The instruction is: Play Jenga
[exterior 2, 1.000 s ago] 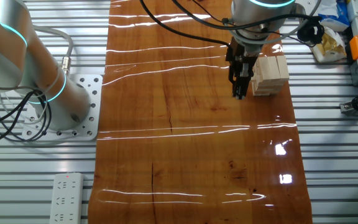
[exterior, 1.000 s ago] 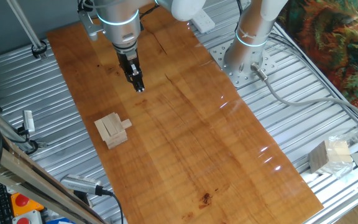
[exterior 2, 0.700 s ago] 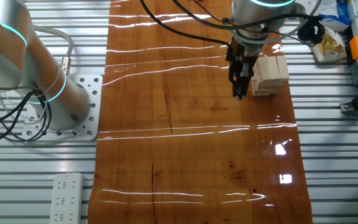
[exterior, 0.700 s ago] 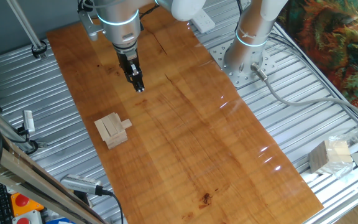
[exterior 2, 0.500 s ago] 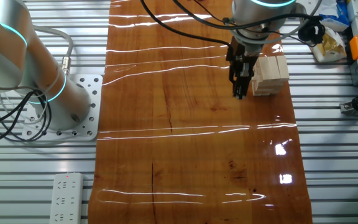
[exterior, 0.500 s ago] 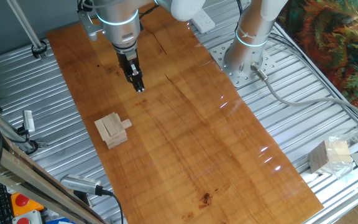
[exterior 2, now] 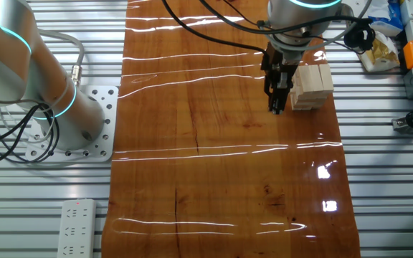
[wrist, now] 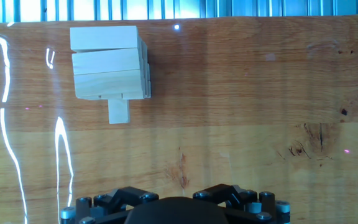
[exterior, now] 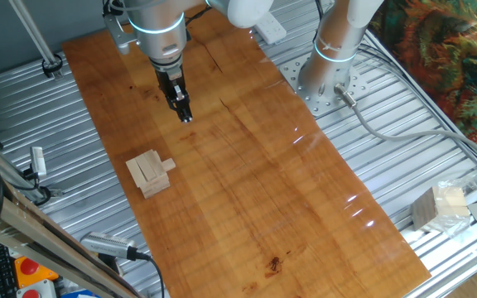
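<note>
The Jenga stack (exterior: 147, 174) is a small low pile of pale wood blocks near the left edge of the wooden board (exterior: 247, 174). One short block (exterior: 168, 164) sticks out of its side. The stack also shows in the other fixed view (exterior 2: 314, 86) and at the upper left of the hand view (wrist: 109, 62), with the protruding block (wrist: 119, 111) below it. My gripper (exterior: 185, 116) hangs above the bare board, apart from the stack, empty, with its fingers wide open. In the other fixed view the gripper (exterior 2: 274, 107) is just left of the stack.
A larger pale cube-shaped bundle (exterior: 440, 207) lies off the board on the metal table at the right. The arm's base (exterior: 325, 79) stands beside the board. A second arm base (exterior 2: 27, 79) and a power strip (exterior 2: 74, 229) are at the left.
</note>
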{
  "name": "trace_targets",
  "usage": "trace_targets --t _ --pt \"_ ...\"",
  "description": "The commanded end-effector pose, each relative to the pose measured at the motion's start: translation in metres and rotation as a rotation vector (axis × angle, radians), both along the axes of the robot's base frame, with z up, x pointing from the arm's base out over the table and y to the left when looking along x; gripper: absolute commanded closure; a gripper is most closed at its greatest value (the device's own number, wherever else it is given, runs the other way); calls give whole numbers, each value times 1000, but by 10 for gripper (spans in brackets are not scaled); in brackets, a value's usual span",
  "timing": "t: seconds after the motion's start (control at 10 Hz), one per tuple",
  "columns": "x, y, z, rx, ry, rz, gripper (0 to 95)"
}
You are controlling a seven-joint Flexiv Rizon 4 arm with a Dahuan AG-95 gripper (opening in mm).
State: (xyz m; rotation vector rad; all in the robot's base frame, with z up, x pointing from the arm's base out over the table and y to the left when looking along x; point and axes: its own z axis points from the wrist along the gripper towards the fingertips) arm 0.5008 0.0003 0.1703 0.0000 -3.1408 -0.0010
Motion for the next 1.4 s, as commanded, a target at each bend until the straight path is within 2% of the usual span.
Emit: trace_targets --t 0.1,0.4,0.9,1.2,1.4 --pt "-1 0 0 -70 -126 -48 950" --pt "-1 0 0 -80 -124 -46 950" --pt "-1 0 0 -70 -124 -80 950" --pt "-1 0 1 -44 -87 -81 950" --pt "-1 0 1 -43 -84 -79 950"
